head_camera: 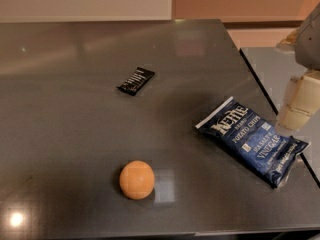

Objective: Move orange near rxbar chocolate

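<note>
The orange (136,179) sat on the dark grey tabletop (60,129) toward the near edge, a little left of centre, with nothing touching it. The rxbar chocolate (136,81) lay flat farther back on the same tabletop, almost straight behind the orange and well apart from it. The black wrapper was turned at a slant with its white lettering facing up.

To the right, a dark-blue chip bag (251,140) lay flat and skewed, one end near the tabletop's right edge, apart from both the orange and the bar. Its white label and pale print faced up.

The tool (299,106) hung at the far right of the view – cream-coloured blocks under a grey arm section, above the tabletop's right edge and just beyond the chip bag. It held nothing, and it was well away from the orange. It was spread fully open, though only its side showed.

A second grey surface (265,69) stood beside the tabletop on the right, and a pale wall (85,1) ran behind
</note>
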Robot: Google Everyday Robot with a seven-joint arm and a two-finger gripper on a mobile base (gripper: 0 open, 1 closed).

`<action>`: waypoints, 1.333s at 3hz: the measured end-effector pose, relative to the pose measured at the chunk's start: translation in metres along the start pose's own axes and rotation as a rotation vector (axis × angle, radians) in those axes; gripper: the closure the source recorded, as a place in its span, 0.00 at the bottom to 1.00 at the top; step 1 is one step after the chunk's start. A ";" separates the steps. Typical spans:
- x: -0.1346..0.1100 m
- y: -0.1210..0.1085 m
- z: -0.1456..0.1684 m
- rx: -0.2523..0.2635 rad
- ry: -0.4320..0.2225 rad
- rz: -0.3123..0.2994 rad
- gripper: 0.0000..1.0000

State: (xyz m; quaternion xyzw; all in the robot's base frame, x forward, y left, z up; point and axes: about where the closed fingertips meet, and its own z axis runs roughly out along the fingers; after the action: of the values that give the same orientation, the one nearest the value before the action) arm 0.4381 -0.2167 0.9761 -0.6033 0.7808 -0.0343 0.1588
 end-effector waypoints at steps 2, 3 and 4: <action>-0.013 0.004 0.004 -0.030 -0.048 -0.030 0.00; -0.040 0.014 0.017 -0.091 -0.155 -0.090 0.00; -0.072 0.033 0.031 -0.154 -0.268 -0.155 0.00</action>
State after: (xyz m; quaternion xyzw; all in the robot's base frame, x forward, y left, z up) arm 0.4327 -0.1347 0.9539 -0.6714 0.7040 0.0943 0.2114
